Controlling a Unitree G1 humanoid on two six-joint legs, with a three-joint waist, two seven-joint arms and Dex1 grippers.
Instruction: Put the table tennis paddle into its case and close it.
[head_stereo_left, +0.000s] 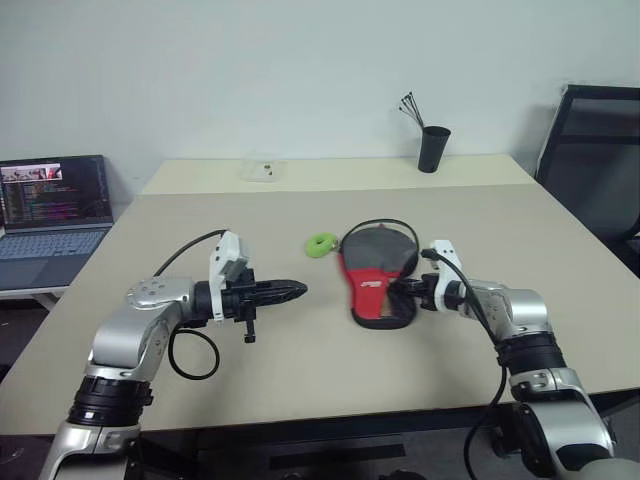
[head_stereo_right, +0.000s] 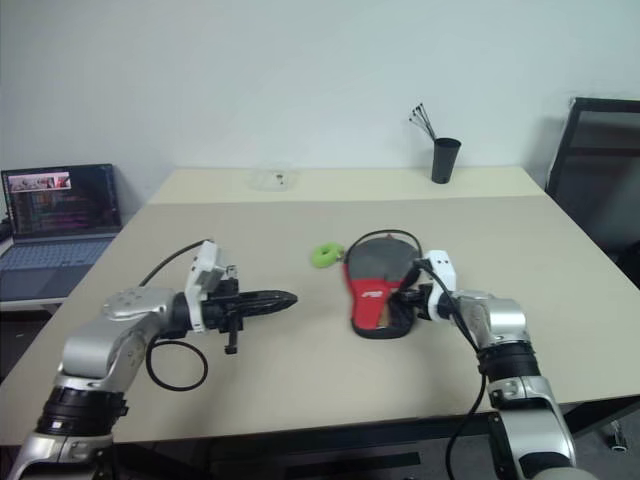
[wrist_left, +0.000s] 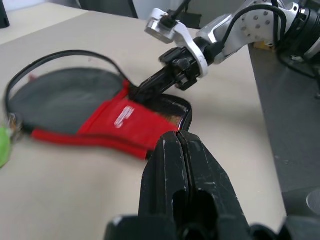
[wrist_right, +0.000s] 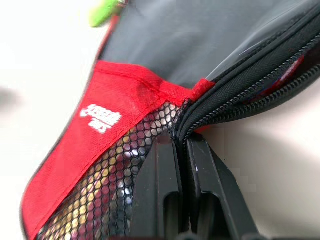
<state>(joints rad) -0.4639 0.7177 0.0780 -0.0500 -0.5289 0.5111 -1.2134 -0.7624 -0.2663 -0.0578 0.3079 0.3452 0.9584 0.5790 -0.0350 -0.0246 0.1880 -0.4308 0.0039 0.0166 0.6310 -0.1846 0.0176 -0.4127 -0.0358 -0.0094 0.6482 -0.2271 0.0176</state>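
Case (head_stereo_left: 377, 278), worktop (head_stereo_left: 300, 370): right gripper (wrist_right: 182, 145) jaws shut on zip edge; left gripper (head_stereo_left: 290, 291) jaws shut, empty. Draw zip steadily along seam, bracing fabric

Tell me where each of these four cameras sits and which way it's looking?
Left and right eye views: on the head, looking forward and down at the table; both arms show.
Left wrist view: on the left arm, looking past the shut left gripper at the case and right gripper.
Right wrist view: on the right arm, fingers shut at the case's zipper edge.
All views share the case.
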